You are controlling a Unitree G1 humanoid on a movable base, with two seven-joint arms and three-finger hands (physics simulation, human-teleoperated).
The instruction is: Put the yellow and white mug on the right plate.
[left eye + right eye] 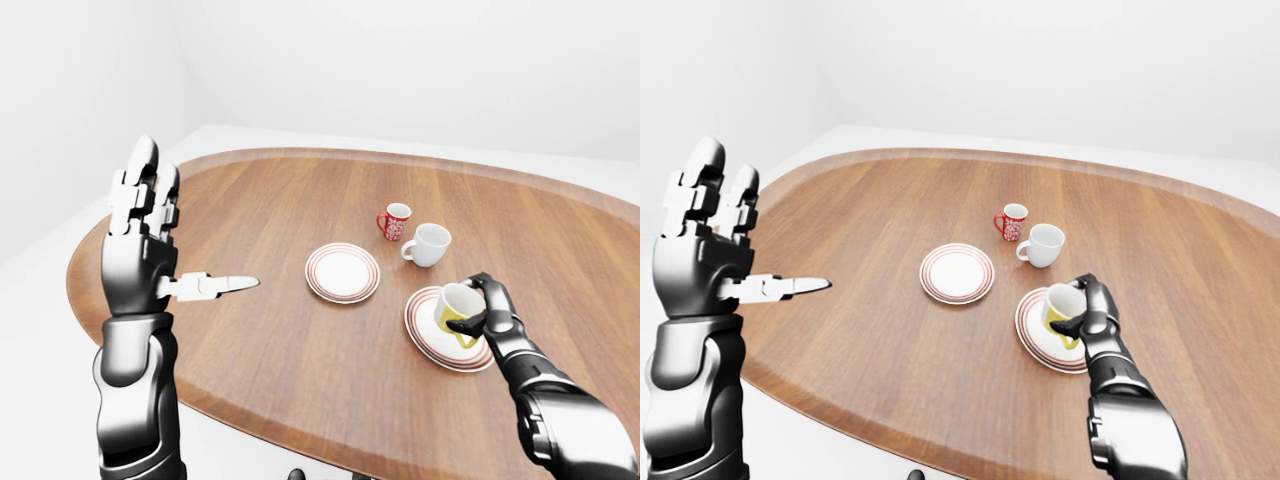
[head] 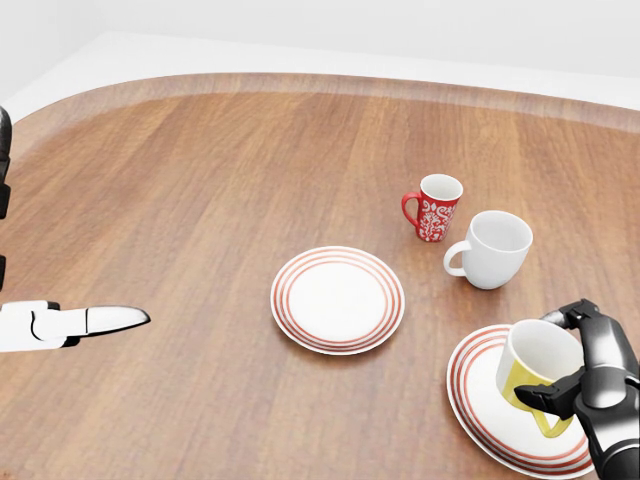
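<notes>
Right hand [image 1: 1087, 305] gripping yellow and white mug [image 1: 1061, 306], over right plate [image 1: 1038, 338]

A yellow and white mug [image 2: 537, 375] is gripped by the dark right robot hand [image 2: 590, 370]. White, red-ringed plates [image 2: 338, 299] are seen left of it on the brown wood-grain tabletop [image 2: 220, 180].

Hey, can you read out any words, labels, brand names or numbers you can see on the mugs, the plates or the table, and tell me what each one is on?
None can be read. The red mug bears only a white floral pattern, no letters. The plates carry red rings only.
</notes>
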